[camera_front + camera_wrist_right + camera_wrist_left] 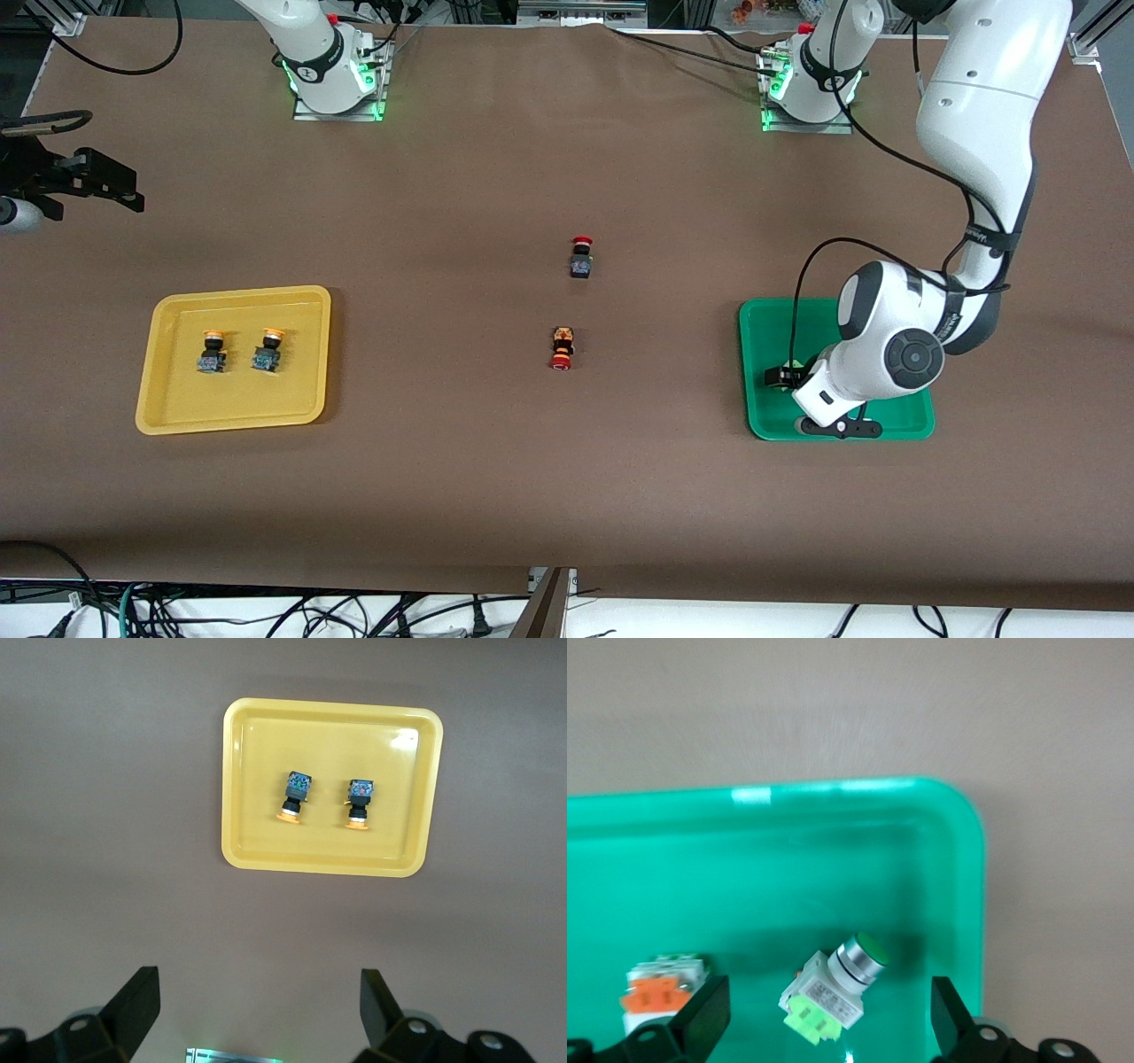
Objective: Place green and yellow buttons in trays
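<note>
— Looking at the left gripper (830,988) first: how do the fingers stand?

— Spread wide, one on each side of the green-capped button (842,988), and neither finger touches it. The button lies on its side on the floor of the green tray (788,868), cap tilted toward a rounded corner.

— Is anything else in that tray?

— Yes, an orange-marked button (660,988) with a white body lies beside one finger, partly hidden behind it. In the front view the left arm's wrist covers that button, but the light-green part of the green-capped one shows beside the finger.

— And where is the tray in the front view?

— In the lower half of the frame, toward the left arm's end of the table (532,487), with the arm bent down over it.

— What about the right gripper (257,983)?

— It is open as well, with nothing between the fingers. That arm waits over bare table toward its own end, and its camera looks down on the yellow tray (239,408).

— What does that tray hold?

— Two yellow-capped buttons on dark bodies (213,350) (267,348), side by side and apart, both lying near the middle of the tray.

— Is there anything loose on the table?

— Two things, in the centre of the frame between the trays: a red-capped button on the black body (581,257), and nearer the front camera a red-capped button with the orange-and-black body (562,347). They lie well apart from either tray.
</note>
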